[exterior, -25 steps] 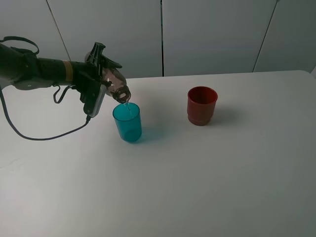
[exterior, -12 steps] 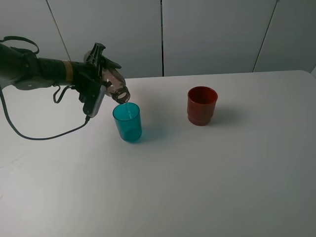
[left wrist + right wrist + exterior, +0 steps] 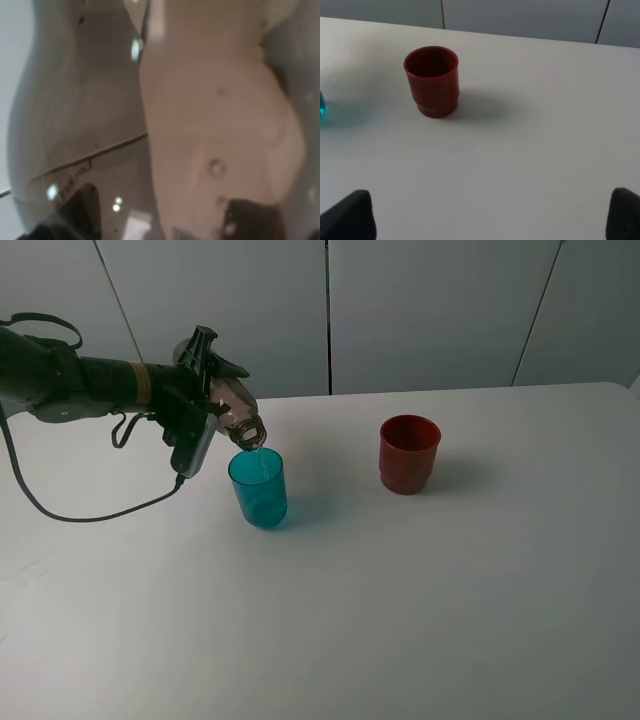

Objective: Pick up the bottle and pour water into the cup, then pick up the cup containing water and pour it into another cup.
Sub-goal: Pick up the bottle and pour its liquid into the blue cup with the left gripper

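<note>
Teal cup (image 3: 258,488) light: bottle (image 3: 232,410) mouth just above rim, clamped tight in left gripper (image 3: 203,385); nudge could topple it, overtilt could splash; right gripper (image 3: 486,215) spread wide, empty.

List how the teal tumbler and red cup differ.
The teal tumbler is translucent; the red cup is opaque. The tumbler has smooth straight sides; the red cup has a stepped base. The tumbler sits under the tilted bottle's mouth; the red cup stands apart. Both stand upright.

We see the grey-tinted bottle (image 3: 236,414) tipped neck-down, mouth just above the upright teal cup (image 3: 259,490) toward the bench's (image 3: 400,620) far left. The dark-red cup (image 3: 408,454) stands upright, well apart, near the far edge's middle.
</note>
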You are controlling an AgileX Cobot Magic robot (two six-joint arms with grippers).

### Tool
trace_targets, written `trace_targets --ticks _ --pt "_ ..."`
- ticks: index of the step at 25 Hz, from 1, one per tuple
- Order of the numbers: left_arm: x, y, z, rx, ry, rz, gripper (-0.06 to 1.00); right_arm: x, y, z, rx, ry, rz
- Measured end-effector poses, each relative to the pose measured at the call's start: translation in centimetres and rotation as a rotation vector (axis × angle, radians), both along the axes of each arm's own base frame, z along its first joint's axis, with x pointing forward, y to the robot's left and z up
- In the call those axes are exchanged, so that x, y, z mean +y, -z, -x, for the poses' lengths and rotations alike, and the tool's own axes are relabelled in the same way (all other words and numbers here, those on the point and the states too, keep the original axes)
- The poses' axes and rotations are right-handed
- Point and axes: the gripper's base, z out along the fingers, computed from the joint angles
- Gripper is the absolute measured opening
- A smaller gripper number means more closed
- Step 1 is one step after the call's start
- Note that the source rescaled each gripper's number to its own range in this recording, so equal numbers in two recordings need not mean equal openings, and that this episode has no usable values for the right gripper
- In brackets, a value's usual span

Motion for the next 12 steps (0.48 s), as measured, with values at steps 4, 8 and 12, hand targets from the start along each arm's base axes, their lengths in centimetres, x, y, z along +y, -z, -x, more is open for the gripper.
trace_targets --ticks 4,8,12 --pt "-0.09 -0.10 0.02 -0.016 0.016 -0.001 0.02 0.00 0.00 0.00 0.000 0.000 0.000" --pt "-0.12 -0.11 0.03 -0.033 0.029 -0.017 0.02 0.00 0.00 0.00 0.001 0.002 -0.004" --pt "-0.30 -0.12 0.08 -0.046 0.042 -0.028 0.02 0.00 0.00 0.00 0.001 0.004 -0.007"
